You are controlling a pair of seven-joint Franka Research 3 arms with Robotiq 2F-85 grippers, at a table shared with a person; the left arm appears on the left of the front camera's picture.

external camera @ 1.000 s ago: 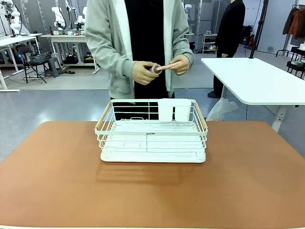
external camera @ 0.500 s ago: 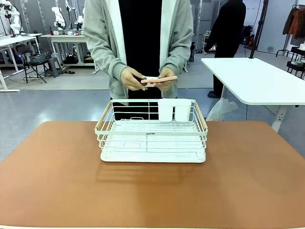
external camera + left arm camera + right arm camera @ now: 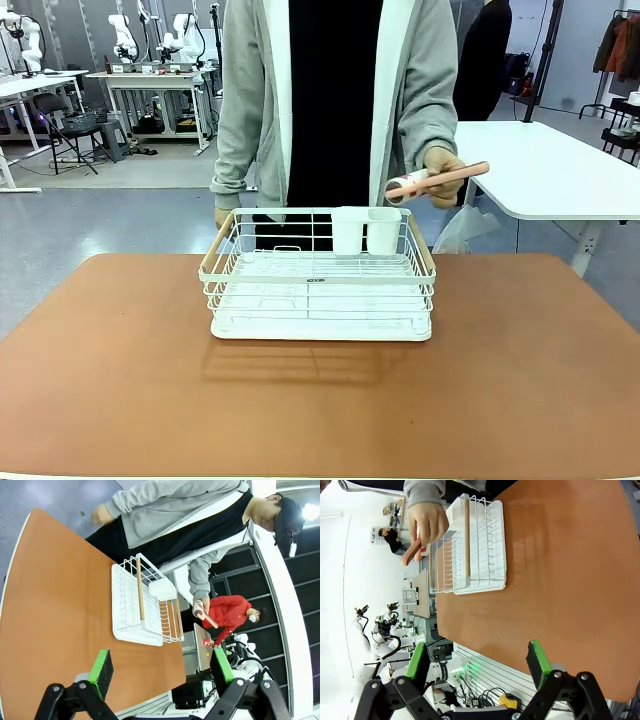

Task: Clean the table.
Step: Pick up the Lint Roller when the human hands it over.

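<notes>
The table [image 3: 120,380] has a reddish-brown top, also seen from the left wrist view as the table [image 3: 55,605] and from the right wrist view as the table [image 3: 560,580]. A person stands at its far side holding a pink-handled lint roller [image 3: 432,181] in one hand, above the far right of the rack; the roller [image 3: 202,612] also shows in the left wrist view. My left gripper [image 3: 162,667] is open high above the table with nothing between its green pads. My right gripper [image 3: 477,662] is open too, also empty and well away from the rack.
A white wire dish rack [image 3: 320,290] with wooden handles and a white cup holder [image 3: 365,230] stands at the middle far side of the table. A white-topped table [image 3: 550,170] is behind on the right. Bare tabletop lies left, right and in front of the rack.
The person has stepped closer to the table and moved the lint roller from both hands at chest height to one hand out to the right; the other hand has dropped beside the rack.
</notes>
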